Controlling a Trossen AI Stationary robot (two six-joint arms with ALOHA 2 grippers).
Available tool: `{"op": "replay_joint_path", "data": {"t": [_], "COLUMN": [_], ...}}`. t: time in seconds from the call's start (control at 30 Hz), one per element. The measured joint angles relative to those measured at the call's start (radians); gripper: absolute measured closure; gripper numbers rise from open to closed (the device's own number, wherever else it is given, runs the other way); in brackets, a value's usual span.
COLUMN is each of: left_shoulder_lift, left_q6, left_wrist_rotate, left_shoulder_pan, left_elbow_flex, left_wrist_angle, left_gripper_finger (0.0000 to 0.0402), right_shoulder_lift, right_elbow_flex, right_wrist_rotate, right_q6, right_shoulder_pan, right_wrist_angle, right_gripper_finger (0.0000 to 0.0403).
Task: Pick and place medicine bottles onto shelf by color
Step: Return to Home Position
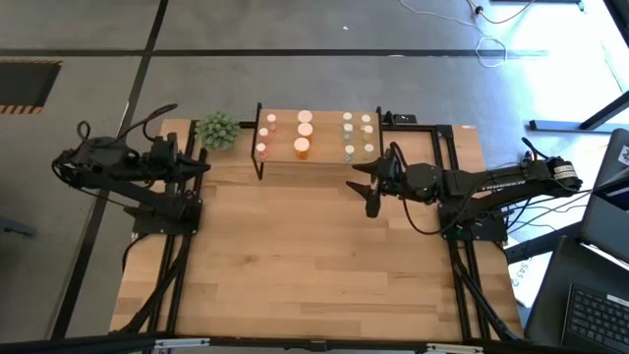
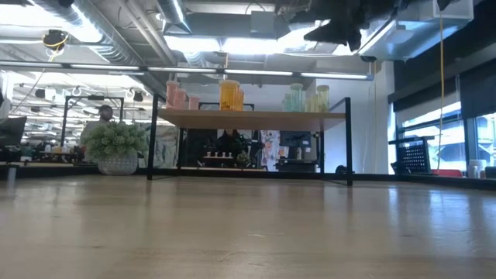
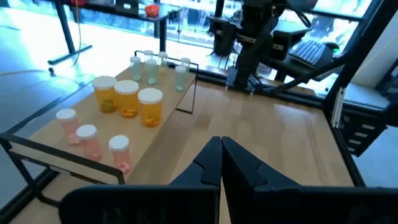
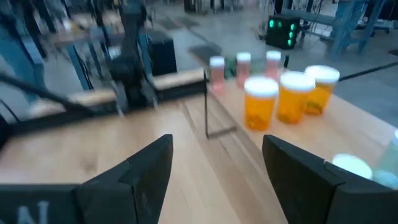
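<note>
Both my arms are off the loaded shelf (image 1: 324,138), at the table's (image 1: 314,265) 12 o'clock edge
My left gripper (image 1: 200,165) sits at the table's 10 o'clock, fingers pressed together on nothing; the potted plant (image 1: 217,130) stands at its 1 o'clock, just beside the shelf, which carries pink bottles (image 1: 265,134), then orange bottles (image 1: 303,134), then pale green bottles (image 1: 357,136); my right gripper (image 1: 366,187) hovers at the shelf's 5 o'clock, fingers spread wide and empty
</note>
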Motion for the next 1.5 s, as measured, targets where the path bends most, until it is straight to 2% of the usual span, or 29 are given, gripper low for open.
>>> {"op": "replay_joint_path", "data": {"t": [0.07, 0.23, 0.3, 0.5, 0.67, 0.87, 1.3, 1.5], "left_shoulder_lift": [-0.039, -0.154, -0.205, -0.316, -0.370, -0.369, -0.368, -0.368], "left_q6": [0.019, 0.023, 0.024, 0.028, 0.105, 0.173, 0.183, 0.182], "left_wrist_rotate": [0.000, 0.002, 0.013, 0.031, 0.036, 0.048, 0.051, 0.050], "left_shoulder_pan": [0.000, 0.000, 0.000, 0.000, 0.000, 0.000, 0.000, 0.000], "left_elbow_flex": [-0.045, -0.170, -0.218, -0.318, -0.374, -0.392, -0.458, -0.511], "left_wrist_angle": [0.032, 0.131, 0.168, 0.250, 0.300, 0.358, 0.448, 0.519], "left_gripper_finger": [0.0401, 0.0401, 0.0401, 0.0401, 0.0401, 0.0401, 0.0401, 0.0401], "right_shoulder_lift": [-0.013, -0.110, -0.173, -0.367, -0.497, -0.590, -0.790, -0.911], "right_elbow_flex": [0.000, 0.000, 0.000, 0.000, 0.000, 0.000, -0.001, -0.079], "right_wrist_rotate": [-0.011, -0.188, -0.209, -0.197, -0.093, -0.058, -0.059, -0.059], "right_q6": [0.013, -0.103, -0.119, -0.170, -0.171, -0.175, -0.173, -0.157], "right_shoulder_pan": [0.002, 0.032, 0.054, 0.127, 0.182, 0.218, 0.225, 0.225], "right_wrist_angle": [0.043, 0.096, 0.091, -0.002, -0.147, -0.242, -0.415, -0.403], "right_gripper_finger": [0.0153, 0.0153, 0.0153, 0.0153, 0.0153, 0.0153, 0.0153, 0.0153]}}
